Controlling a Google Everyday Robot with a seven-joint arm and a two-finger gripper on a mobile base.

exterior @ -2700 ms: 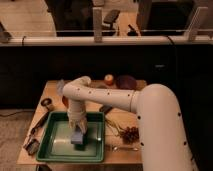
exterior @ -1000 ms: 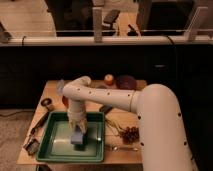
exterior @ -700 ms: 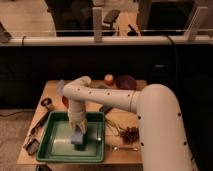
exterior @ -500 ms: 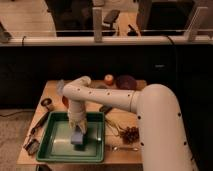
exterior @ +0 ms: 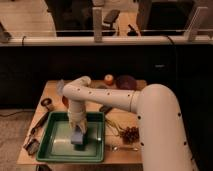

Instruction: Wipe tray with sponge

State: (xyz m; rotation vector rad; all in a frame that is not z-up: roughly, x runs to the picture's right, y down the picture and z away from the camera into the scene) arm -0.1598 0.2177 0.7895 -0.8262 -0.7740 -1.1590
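Green tray [exterior: 57,152]: lower left of frame, on a wooden table [exterior: 50,92]. Sponge [exterior: 78,138]: pale blue, held by the gripper inside the tray, right of its centre. Gripper [exterior: 78,131]: directly above the sponge, reaching down into the tray; its fingers are closed on the sponge. Orange fruit [exterior: 108,79]: on the table, at its upper-centre edge.

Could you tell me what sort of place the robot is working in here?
Probably an office or lab: a small wooden table stands before a glass partition with a chair behind. The gripper is down in the green tray at the sponge.
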